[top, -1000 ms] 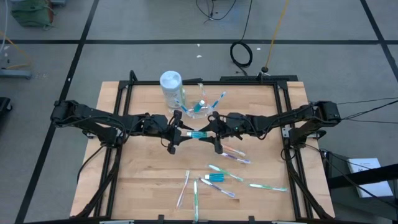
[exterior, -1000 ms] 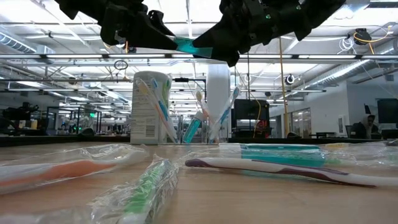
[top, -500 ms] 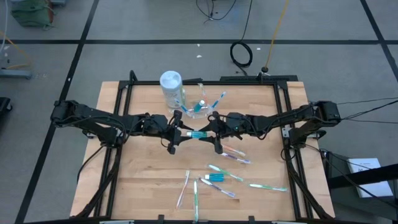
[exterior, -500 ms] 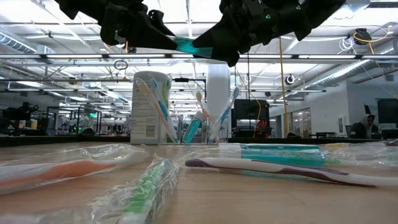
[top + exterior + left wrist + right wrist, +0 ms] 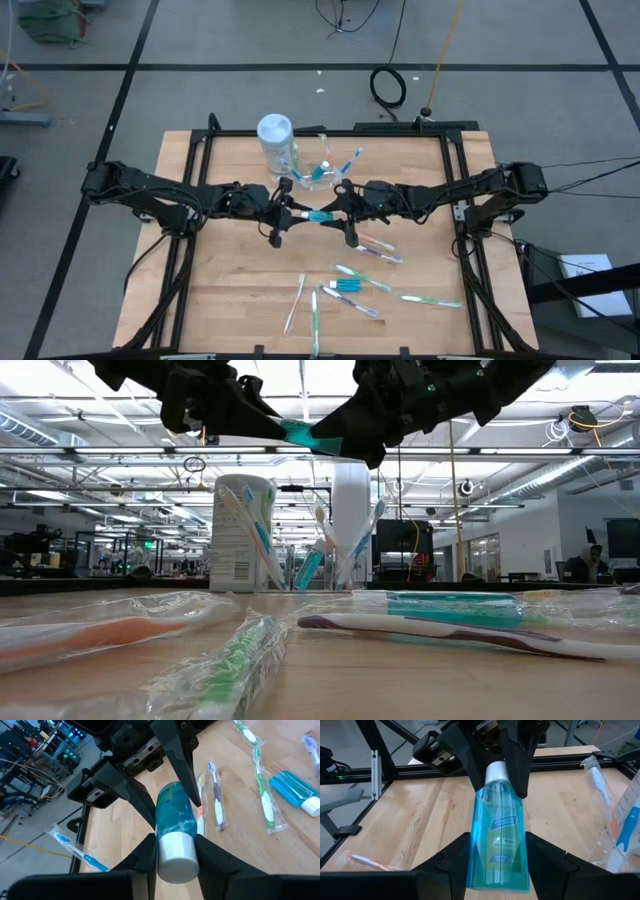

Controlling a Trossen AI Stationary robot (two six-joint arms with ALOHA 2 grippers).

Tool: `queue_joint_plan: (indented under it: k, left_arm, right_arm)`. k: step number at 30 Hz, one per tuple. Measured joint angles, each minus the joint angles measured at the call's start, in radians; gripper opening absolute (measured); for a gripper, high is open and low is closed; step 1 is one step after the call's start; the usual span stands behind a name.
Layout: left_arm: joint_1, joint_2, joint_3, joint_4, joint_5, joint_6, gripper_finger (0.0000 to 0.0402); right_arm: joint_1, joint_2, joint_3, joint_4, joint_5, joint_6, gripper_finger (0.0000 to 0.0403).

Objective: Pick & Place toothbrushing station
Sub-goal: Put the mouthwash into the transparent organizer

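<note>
Closing now on the mouthwash bottle's (image 5: 174, 827) white cap, the left gripper (image 5: 172, 851) joins the right gripper (image 5: 497, 857) clasping its base above the tabletop (image 5: 230, 280), a handover underway.

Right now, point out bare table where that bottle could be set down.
Free: the table's left side, below the left arm, and its far right corner. Crowded: loose toothbrushes front-centre; the holder and white canister at the back.
</note>
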Motion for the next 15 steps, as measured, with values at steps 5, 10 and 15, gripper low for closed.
queue_joint_plan:
  k: [5, 10, 15]
  left_arm:
    - [0.000, 0.000, 0.000, 0.000, -0.001, 0.000, 0.0096]
    - [0.000, 0.000, 0.000, -0.001, 0.003, -0.009, 0.0099]
    - [0.001, 0.000, 0.000, -0.030, 0.002, -0.029, 0.0095]
  right_arm:
    - [0.000, 0.000, 0.000, 0.000, 0.004, -0.003, 0.0160]
    - [0.000, 0.000, -0.007, 0.003, 0.007, -0.016, 0.0176]
    - [-0.004, -0.001, -0.038, 0.002, 0.015, -0.026, 0.0206]
